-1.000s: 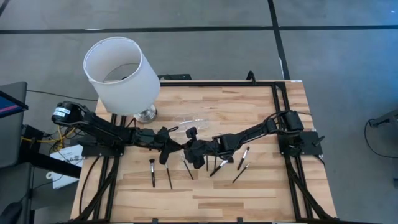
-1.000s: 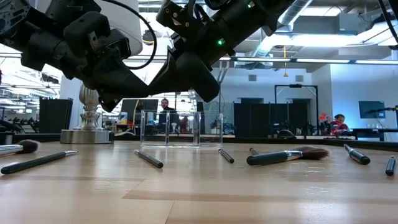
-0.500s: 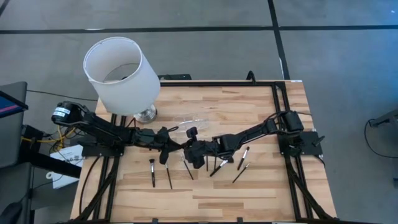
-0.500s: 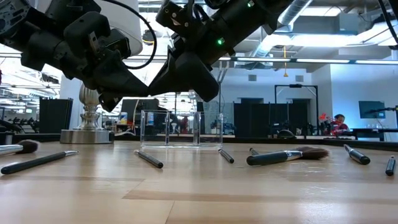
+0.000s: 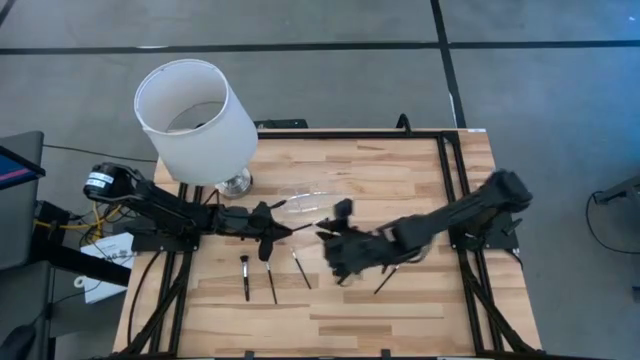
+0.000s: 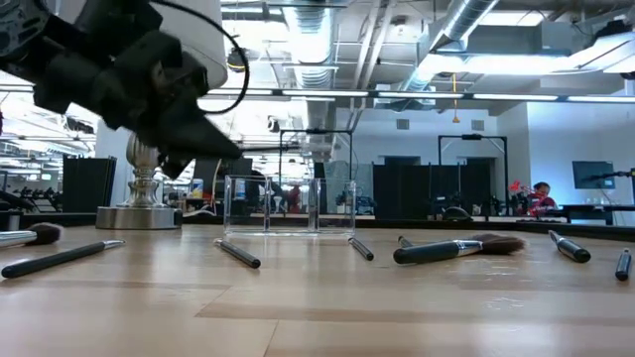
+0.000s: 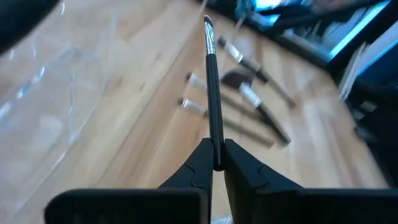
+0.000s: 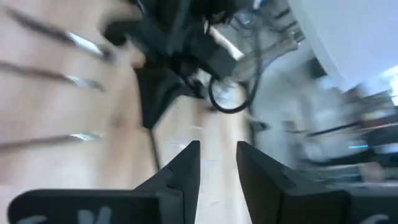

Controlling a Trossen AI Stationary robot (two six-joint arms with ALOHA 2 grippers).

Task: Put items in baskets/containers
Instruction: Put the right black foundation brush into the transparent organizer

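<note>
— Wooden worktop point(image 5: 400, 180), big white lampshade point(image 5: 192, 120) at the upper left of the overhead frame. What changed just now?

— The right hand point(image 5: 345, 250) has swung away. A moment ago it sat close against the left hand point(image 5: 285, 230) at mid-frame; now it is blurred, higher and further right, over the loose brushes point(image 5: 272, 285). In the level view it has gone from the frame altogether.

— Did it take anything along?

— Its own camera shows the two fingers point(image 8: 183, 165) parted with nothing between them. The left hand is clamped on one brush point(image 7: 212, 93), handle pinched, bristle end pointing away from the wrist.

— So a handover?

— My guess, yes: the left now carries that brush alone, and the clear holder point(image 6: 288, 203) stands just beyond it, near the lamp base point(image 6: 139, 213). I judge the drop into it is next.

— What can't you make out?

— The holder is nearly invisible from above, so which compartment is meant, I cannot tell. The right arm is smeared by motion and covers some brushes; counting them is unsafe.
</note>
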